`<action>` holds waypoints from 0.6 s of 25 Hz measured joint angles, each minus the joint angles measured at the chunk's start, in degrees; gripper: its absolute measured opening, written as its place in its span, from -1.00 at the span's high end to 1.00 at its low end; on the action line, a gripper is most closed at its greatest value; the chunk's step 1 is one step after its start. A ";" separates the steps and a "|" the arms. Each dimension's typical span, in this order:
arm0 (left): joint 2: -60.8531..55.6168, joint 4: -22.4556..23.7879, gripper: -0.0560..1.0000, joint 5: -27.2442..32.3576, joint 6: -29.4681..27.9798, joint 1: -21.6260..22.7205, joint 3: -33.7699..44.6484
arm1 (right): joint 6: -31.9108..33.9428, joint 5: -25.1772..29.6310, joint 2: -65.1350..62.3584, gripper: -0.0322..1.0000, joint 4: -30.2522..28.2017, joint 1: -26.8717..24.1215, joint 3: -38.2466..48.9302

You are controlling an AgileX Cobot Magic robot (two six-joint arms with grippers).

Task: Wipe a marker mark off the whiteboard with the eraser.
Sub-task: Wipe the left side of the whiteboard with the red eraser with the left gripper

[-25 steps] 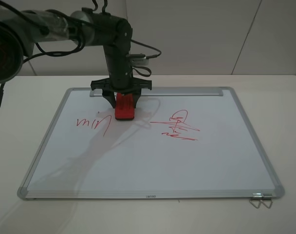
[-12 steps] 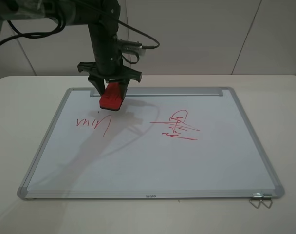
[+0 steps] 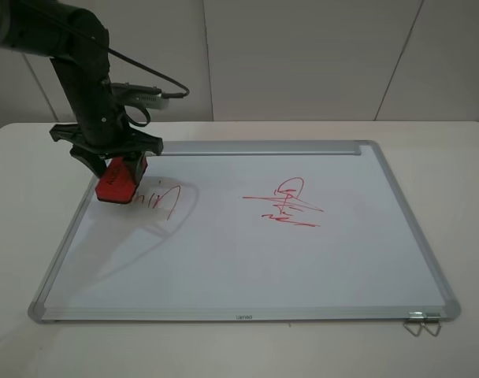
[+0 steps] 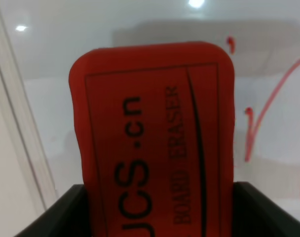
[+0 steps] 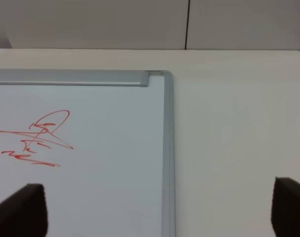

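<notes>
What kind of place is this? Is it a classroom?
Probably a robot test bench, not a classroom: the whiteboard lies flat on a plain white table by a bare wall, and a robot's left gripper holds the eraser.

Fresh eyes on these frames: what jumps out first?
The small red block eraser, clamped in the left gripper, is at the left edge of the large silver-framed whiteboard, just beside the thin red cursive scribble. A denser red scribble lies right of centre.

A cream table [image 3: 452, 157] stands before pale panelled walls [image 3: 318, 55].
</notes>
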 joint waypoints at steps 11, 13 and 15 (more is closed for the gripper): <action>-0.04 -4.55 -0.20 -10.74 8.48 3.09 7.13 | 0.00 0.00 0.00 -0.66 0.00 0.00 0.00; 0.85 -5.01 -0.20 -12.30 8.85 3.09 7.18 | 0.00 0.00 0.00 -0.66 0.00 0.00 0.00; 1.36 -5.38 -0.20 -13.53 8.91 3.09 7.18 | 0.00 0.00 0.00 -0.66 0.00 0.00 0.00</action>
